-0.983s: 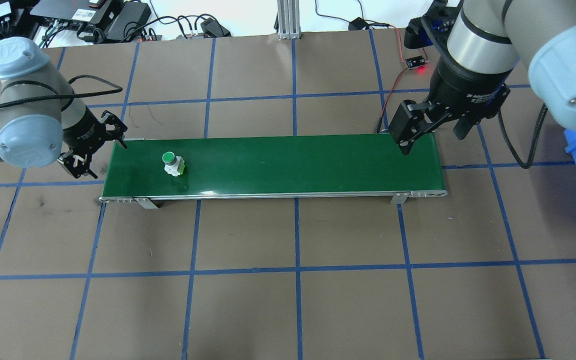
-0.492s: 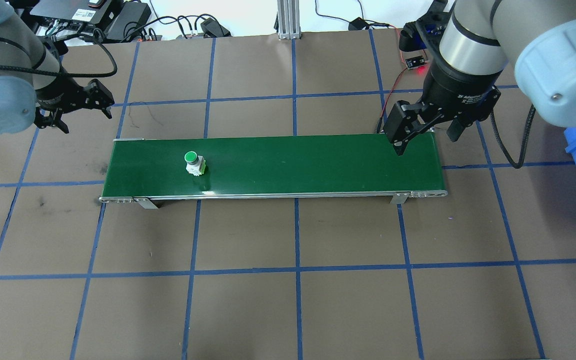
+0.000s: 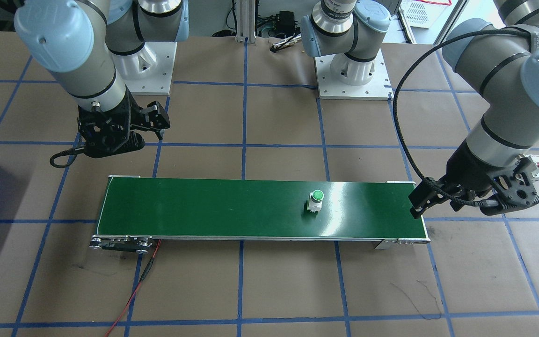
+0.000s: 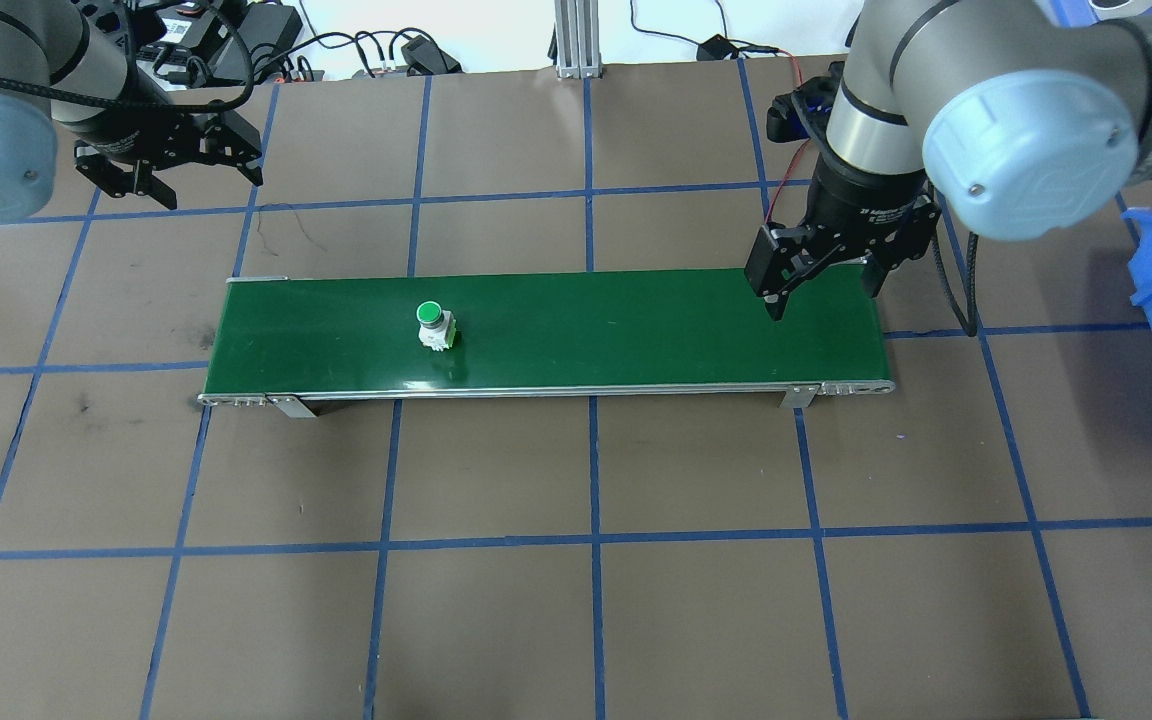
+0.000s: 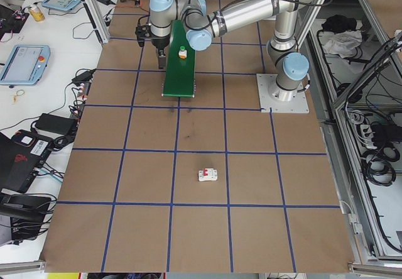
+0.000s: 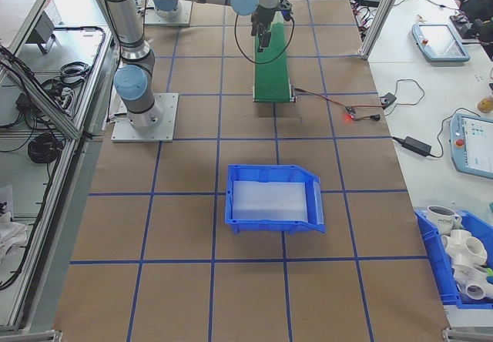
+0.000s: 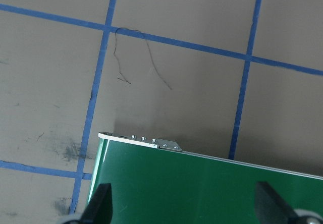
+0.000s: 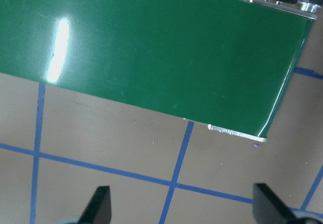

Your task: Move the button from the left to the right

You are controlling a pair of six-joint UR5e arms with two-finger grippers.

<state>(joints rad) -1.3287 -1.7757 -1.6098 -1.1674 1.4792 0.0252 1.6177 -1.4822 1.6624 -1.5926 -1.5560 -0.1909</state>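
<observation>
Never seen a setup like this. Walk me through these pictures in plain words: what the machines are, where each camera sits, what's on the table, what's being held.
Two robot arms stand at a brown table taped into squares. Four fixed cameras watch from above, opposite and each table end; one camera rides on each wrist. The left gripper and right gripper both have their fingers apart and hold nothing. A green conveyor belt carries the button, a small green-capped switch. Also there: a blue bin and a small white breaker.

"UR" logo on right arm's blue joint cap (image 4: 1036, 180), wrist label print too small
</observation>
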